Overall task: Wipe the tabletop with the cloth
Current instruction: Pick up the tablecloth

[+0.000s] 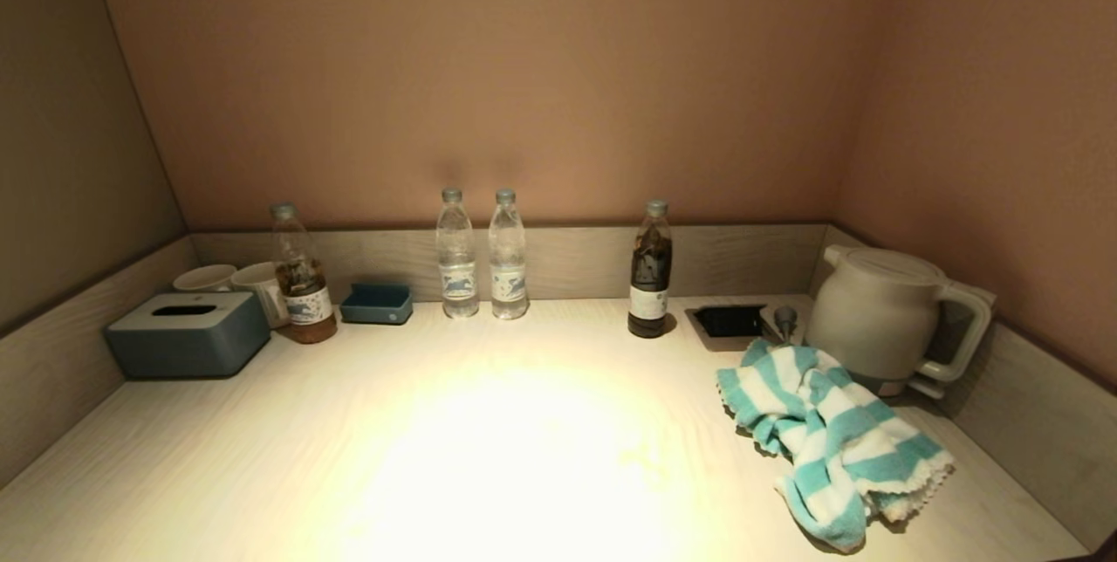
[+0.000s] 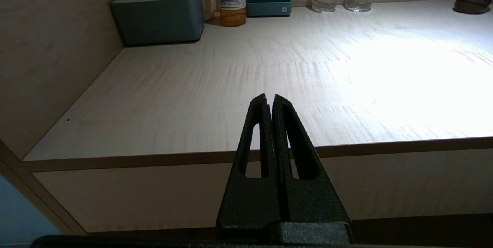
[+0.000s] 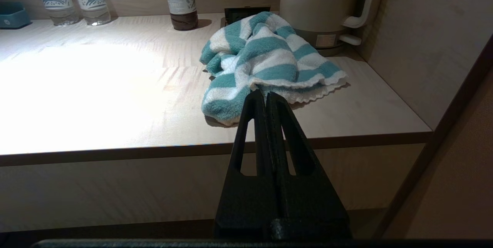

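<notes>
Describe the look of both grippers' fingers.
The left gripper and right gripper look alike: two matte black, finely textured fingers, each a tall wedge tapering to a narrow tip, with a long slot cut through it. No cables or markings show, and neither arm appears in the head view.

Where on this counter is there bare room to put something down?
The wide middle of the tabletop is bare, between the tissue box on the left and the cloth on the right, in front of the water bottles. The back edge is crowded, and so is the right corner by the kettle.
</notes>
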